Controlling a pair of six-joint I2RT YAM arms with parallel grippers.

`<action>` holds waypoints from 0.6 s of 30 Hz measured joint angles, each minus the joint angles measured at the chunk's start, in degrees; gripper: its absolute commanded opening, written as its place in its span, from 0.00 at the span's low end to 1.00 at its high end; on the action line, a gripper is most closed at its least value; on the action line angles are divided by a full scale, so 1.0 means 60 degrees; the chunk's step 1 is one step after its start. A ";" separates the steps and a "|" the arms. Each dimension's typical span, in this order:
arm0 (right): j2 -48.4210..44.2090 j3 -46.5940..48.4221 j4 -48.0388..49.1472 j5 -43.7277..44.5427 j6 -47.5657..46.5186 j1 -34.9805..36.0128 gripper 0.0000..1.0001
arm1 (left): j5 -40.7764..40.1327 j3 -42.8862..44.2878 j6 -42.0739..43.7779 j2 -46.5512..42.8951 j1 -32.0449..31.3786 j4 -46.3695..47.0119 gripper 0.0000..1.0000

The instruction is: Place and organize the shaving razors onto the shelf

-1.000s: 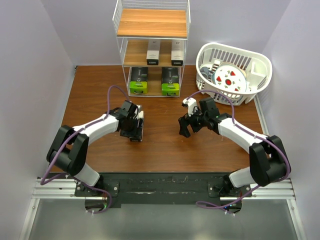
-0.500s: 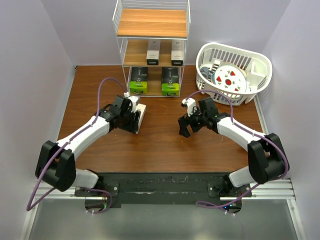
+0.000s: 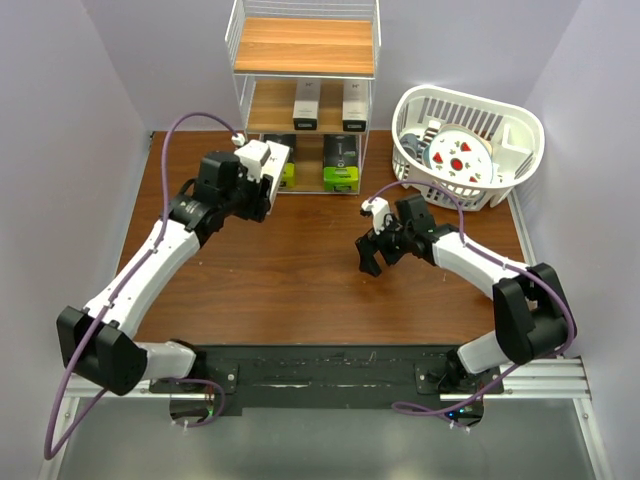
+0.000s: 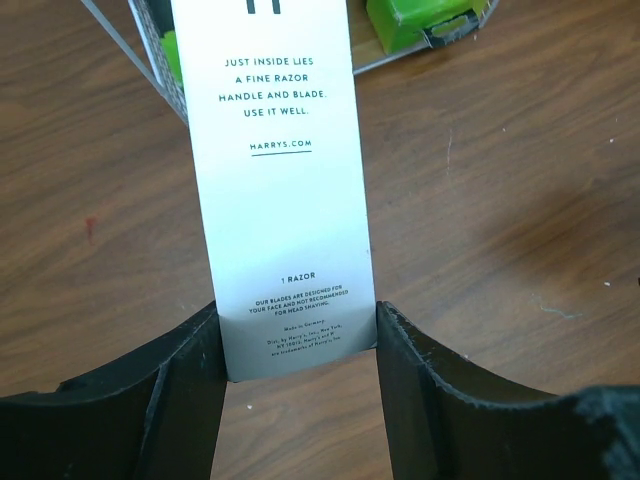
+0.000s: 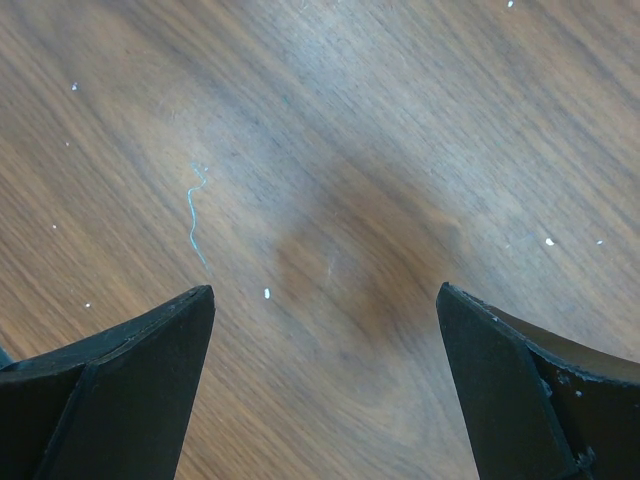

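brown wood desk (image 3: 320, 300), lilac walls (image 3: 70, 120); my left jaws clamp a white razor carton (image 4: 285, 200), right jaws gape wide.

White carton (image 4: 285, 190) with dark green lettering, upper centre of the left wrist view. Packs (image 3: 341, 165): black with lime-green ends. Surface (image 3: 300, 280): dark brown wood grain. Shelf (image 3: 305, 45): white wire, light-brown tiers. White slatted basket (image 3: 445, 192), upper right; its disc (image 3: 460, 152) appears white with red marks.
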 measured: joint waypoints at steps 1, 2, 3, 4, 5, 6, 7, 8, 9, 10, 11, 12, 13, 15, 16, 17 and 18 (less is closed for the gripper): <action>0.0000 0.0000 0.0000 0.0015 -0.0029 0.0000 0.98 | -0.0044 0.0076 0.0011 -0.0018 0.0018 -0.0011 0.37; 0.0000 0.0004 0.0000 0.0022 -0.0044 0.0000 0.98 | -0.0084 0.0149 0.0015 -0.0026 0.0044 0.0000 0.38; 0.0000 0.0004 0.0000 0.0025 -0.0047 0.0000 0.98 | -0.0124 0.0208 0.0015 -0.0026 0.0084 0.0004 0.38; 0.0000 0.0004 -0.0007 0.0029 -0.0062 0.0000 0.98 | -0.0189 0.0295 0.0015 -0.0022 0.0135 0.0004 0.38; 0.0000 0.0004 -0.0004 0.0033 -0.0073 0.0000 0.98 | -0.0244 0.0379 0.0011 -0.0022 0.0197 0.0011 0.38; 0.0000 0.0004 -0.0004 0.0036 -0.0080 0.0000 0.98 | -0.0302 0.0492 0.0011 -0.0007 0.0262 0.0029 0.38; 0.0000 0.0004 -0.0015 0.0040 -0.0087 0.0000 0.98 | -0.0339 0.0645 0.0015 0.0036 0.0331 0.0055 0.38; -0.0004 0.0004 -0.0015 0.0051 -0.0098 0.0000 0.98 | -0.0364 0.0761 0.0015 0.0084 0.0379 0.0120 0.38; -0.0007 0.0004 -0.0015 0.0058 -0.0109 0.0000 0.98 | -0.0401 0.0900 0.0015 0.0146 0.0437 0.0226 0.39; -0.0018 0.0004 -0.0015 0.0058 -0.0109 0.0000 0.98 | -0.0433 0.1064 0.0015 0.0233 0.0484 0.0317 0.39; -0.0033 0.0000 -0.0018 0.0062 -0.0113 0.0000 0.98 | -0.0474 0.1220 0.0007 0.0335 0.0532 0.0419 0.40; -0.0066 0.0000 -0.0018 0.0062 -0.0113 0.0000 0.98 | -0.0495 0.1388 0.0004 0.0459 0.0568 0.0506 0.40; -0.0106 -0.0004 -0.0018 0.0062 -0.0113 0.0000 0.99 | -0.0499 0.1537 0.0000 0.0576 0.0605 0.0554 0.40; -0.0226 -0.0040 0.0004 0.0066 -0.0109 0.0000 0.99 | -0.0503 0.1854 -0.0004 0.0892 0.0699 0.0681 0.42; -0.0288 -0.0069 0.0000 0.0066 -0.0109 0.0000 0.98 | -0.0477 0.2055 -0.0011 0.1082 0.0765 0.0681 0.42; -0.0364 -0.0109 0.0004 0.0066 -0.0109 0.0000 0.99 | -0.0444 0.2240 -0.0029 0.1282 0.0838 0.0710 0.43; -0.0426 -0.0153 0.0004 0.0066 -0.0109 0.0000 0.99 | -0.0382 0.2426 -0.0033 0.1494 0.0911 0.0721 0.44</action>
